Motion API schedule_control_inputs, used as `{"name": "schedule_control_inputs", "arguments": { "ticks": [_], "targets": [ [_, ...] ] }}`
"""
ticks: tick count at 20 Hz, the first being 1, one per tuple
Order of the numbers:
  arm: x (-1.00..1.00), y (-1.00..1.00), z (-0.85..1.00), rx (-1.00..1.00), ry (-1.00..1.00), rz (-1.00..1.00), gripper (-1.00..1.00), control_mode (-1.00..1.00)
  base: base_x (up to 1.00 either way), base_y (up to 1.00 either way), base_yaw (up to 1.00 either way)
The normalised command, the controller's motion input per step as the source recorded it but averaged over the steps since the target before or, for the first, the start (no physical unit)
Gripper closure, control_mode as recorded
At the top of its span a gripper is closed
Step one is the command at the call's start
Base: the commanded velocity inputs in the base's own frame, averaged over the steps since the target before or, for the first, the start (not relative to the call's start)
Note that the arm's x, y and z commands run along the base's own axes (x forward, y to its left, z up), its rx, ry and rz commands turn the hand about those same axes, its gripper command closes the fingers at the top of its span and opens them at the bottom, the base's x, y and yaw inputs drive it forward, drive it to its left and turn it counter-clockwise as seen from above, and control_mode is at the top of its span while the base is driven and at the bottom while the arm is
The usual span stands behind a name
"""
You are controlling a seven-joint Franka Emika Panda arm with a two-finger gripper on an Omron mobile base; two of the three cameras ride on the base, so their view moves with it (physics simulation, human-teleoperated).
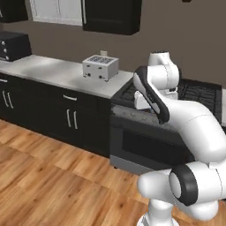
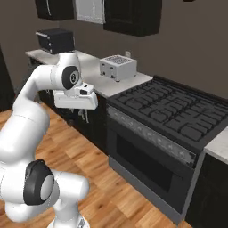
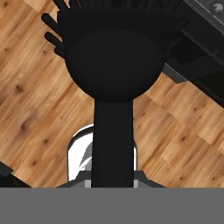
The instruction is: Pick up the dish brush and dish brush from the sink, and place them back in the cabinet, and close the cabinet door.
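The white arm folds up from its base and bends forward in front of the stove [image 2: 164,111], its hand [image 2: 83,115] pointing down over the wood floor [image 1: 48,176]. The hand is clamped on one black dish brush [image 3: 114,65]; its fingers seem hidden behind the handle. One toaster [image 1: 100,67] stands on the desk [image 1: 53,73], and the black cabinet [image 1: 112,15] hangs above.

both base views look forward and down from behind the arm, sharing the toaster [image 1: 100,67] [image 2: 117,67], desk [image 1: 53,70] [image 2: 95,78] and stove [image 1: 194,95] [image 2: 171,109]; hand view faces the wood floor [image 3: 30,100] closely.
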Motion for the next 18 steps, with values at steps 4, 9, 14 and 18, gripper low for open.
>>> {"name": "schedule_control_inputs", "arguments": {
  "ticks": [4, 9, 14, 18],
  "targets": [
    [0.00, 0.00, 0.00, 0.00, 0.00, 0.00, 1.00, 1.00, 0.36, 0.00, -0.47],
    [0.00, 0.00, 0.00, 0.00, 0.00, 0.00, 1.00, 1.00, 0.40, -0.02, -0.42],
    [0.00, 0.00, 0.00, 0.00, 0.00, 0.00, 1.00, 1.00, 0.39, -0.07, -0.40],
    [0.00, 0.00, 0.00, 0.00, 0.00, 0.00, 1.00, 1.00, 0.42, -0.14, -0.36]
  ]
}}
